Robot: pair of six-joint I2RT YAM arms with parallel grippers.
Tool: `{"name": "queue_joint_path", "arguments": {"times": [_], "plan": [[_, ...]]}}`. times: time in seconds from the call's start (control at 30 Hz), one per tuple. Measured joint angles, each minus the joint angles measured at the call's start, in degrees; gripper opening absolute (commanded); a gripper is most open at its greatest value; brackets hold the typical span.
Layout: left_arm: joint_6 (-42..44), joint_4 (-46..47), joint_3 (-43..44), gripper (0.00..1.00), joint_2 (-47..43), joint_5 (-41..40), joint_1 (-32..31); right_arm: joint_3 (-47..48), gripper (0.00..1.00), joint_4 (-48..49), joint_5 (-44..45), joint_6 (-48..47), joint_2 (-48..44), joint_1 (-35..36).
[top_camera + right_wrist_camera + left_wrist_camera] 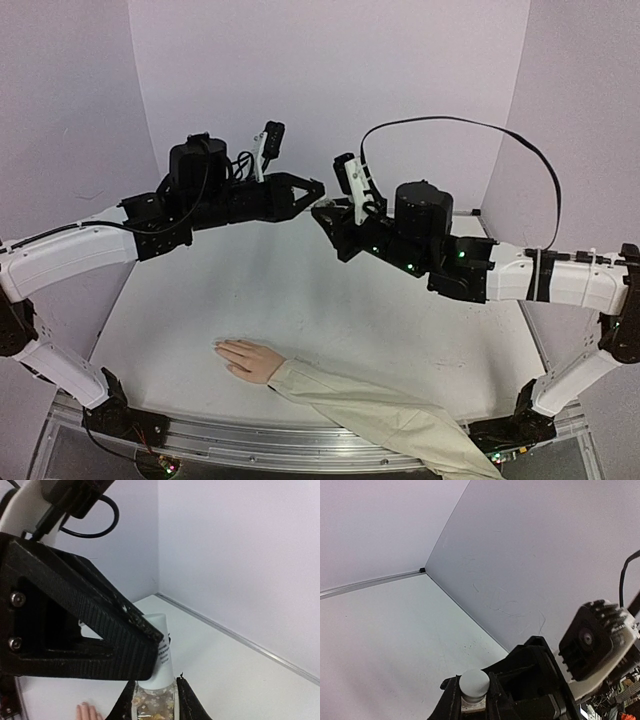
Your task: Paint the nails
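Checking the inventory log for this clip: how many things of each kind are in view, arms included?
Robot arms: 2 (left arm, right arm)
Mannequin hand with beige sleeve: 1
Clear bottle with white cap: 1
Total: 4

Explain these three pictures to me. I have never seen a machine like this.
These are two robot arms bolted to a white table, a left arm and a right arm, each ending in a two-finger claw. The wide picture comes from a fixed camera above and behind them; the other two come from small cameras on each wrist. On the table lies a mannequin hand in a beige sleeve, whose nails are to be painted. Up in the air, the right claw grips a small clear bottle, and the left claw is shut on its white cap.
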Motion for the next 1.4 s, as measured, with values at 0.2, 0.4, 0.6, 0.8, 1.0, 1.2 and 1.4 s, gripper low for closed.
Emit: {"name": "queue_joint_path", "arguments": {"times": [0.2, 0.4, 0.6, 0.8, 1.0, 1.2, 1.4], "plan": [[-0.61, 0.31, 0.0, 0.0, 1.64, -3.32, -0.46, 0.0, 0.0, 1.33, 9.18, -5.62, 2.08, 1.79], [-1.01, -0.22, 0.02, 0.12, 1.79, -3.15, -0.46, -2.05, 0.0, 3.63, 4.52, -6.56, 1.57, 0.44], [-1.36, -1.03, 0.02, 0.51, 1.68, 0.61, -0.98, -4.13, 0.0, 3.72, -1.77, -6.73, -1.03, -1.2], [-1.05, -7.06, 0.2, 0.7, -1.14, 2.97, -1.55, -4.7, 0.0, 1.09, -8.87, -8.07, -3.85, -3.19], [-0.76, -19.23, 4.83, 0.69, -3.28, 1.75, -1.49, -4.7, 0.0, -2.58, -13.6, -9.73, -4.57, -3.5], [-0.37, -27.45, 10.82, 0.59, -3.1, 2.36, -0.79, -2.86, 0.0, -5.68, -17.0, -11.13, -3.58, -3.48], [0.72, -31.04, 13.62, 0.5, -0.96, 3.08, -0.44, -1.99, 0.0, -6.36, -18.93, -11.28, -2.67, -3.48]]}}
